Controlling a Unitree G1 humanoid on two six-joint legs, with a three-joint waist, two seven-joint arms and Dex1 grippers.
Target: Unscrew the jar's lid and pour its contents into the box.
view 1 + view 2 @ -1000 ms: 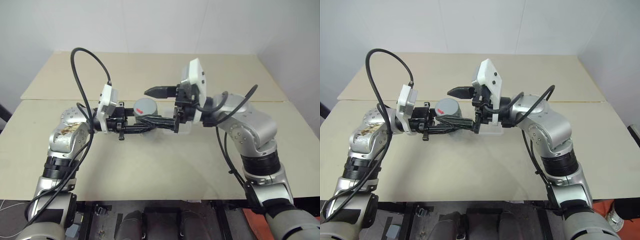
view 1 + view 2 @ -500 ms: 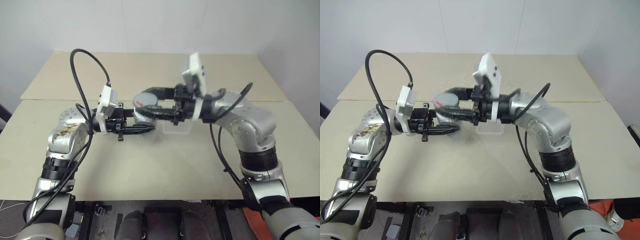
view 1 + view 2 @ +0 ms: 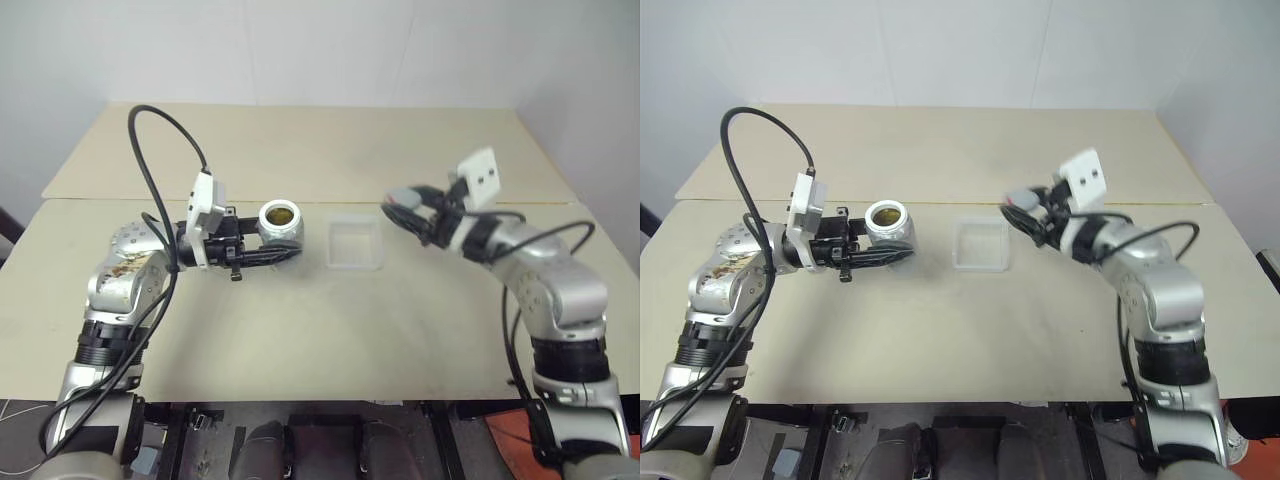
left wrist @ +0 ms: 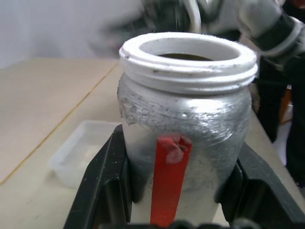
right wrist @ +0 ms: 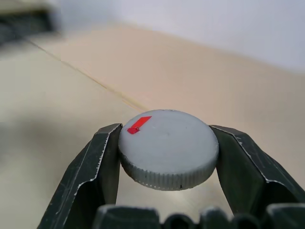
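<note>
- Left eye view: the box (image 3: 357, 243), a shallow clear tray, sits on the table (image 3: 330, 330) and serves as the landmark for all positions below.
- The jar (image 3: 281, 222) stands upright and uncapped to the robot's left of the box, near it but apart; its mouth shows a dark brownish inside.
- The left gripper (image 3: 283, 254) clamps the jar's body between its two black fingers; in the left wrist view, the red stripe (image 4: 168, 177) runs down the silver side.
- The right gripper (image 3: 408, 213) hangs above the table to the robot's right of the box, just beside its edge.
- Right wrist view: this gripper's fingers pinch the lid (image 5: 168, 148), a flat grey cap, by its rim, red mark upward.
</note>
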